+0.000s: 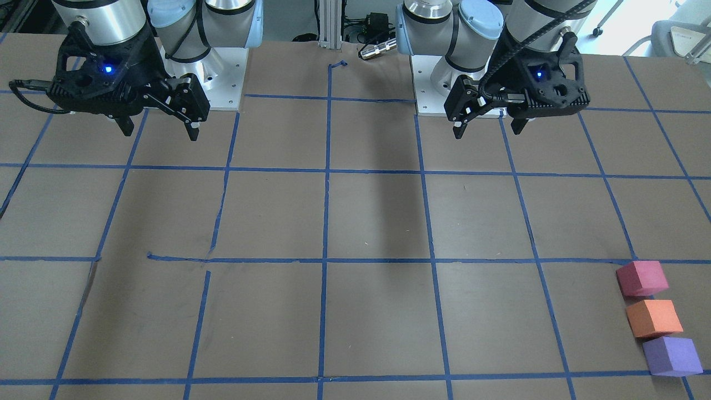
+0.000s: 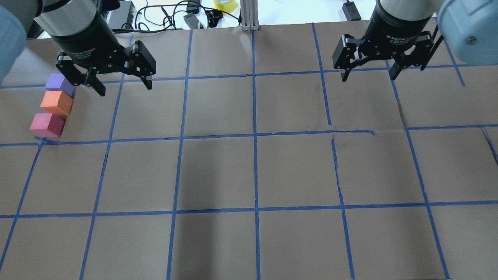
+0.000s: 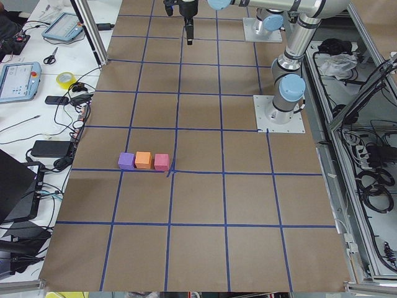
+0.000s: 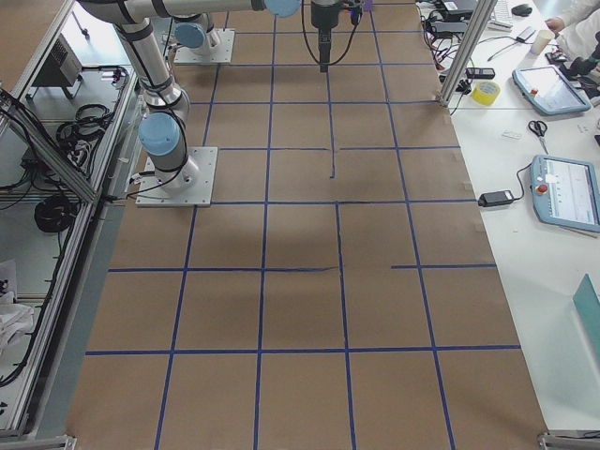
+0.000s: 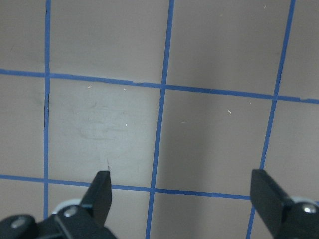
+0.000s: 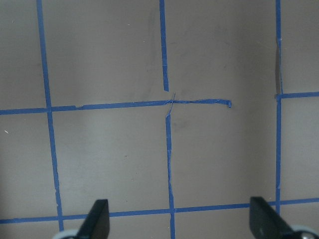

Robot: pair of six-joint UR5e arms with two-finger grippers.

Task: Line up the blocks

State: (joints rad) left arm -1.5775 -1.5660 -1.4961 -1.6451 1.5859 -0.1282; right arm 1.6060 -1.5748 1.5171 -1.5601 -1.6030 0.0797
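Purple foam cube (image 2: 59, 83), orange foam cube (image 2: 56, 102) and crimson foam cube (image 2: 47, 124) line up nearest the left claw (image 2: 125, 90), which is spread and empty. The right claw (image 2: 368, 77), also spread, is well apart.

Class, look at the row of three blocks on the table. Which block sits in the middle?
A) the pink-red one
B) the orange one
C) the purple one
B: the orange block lies between the purple block and the pink-red block.
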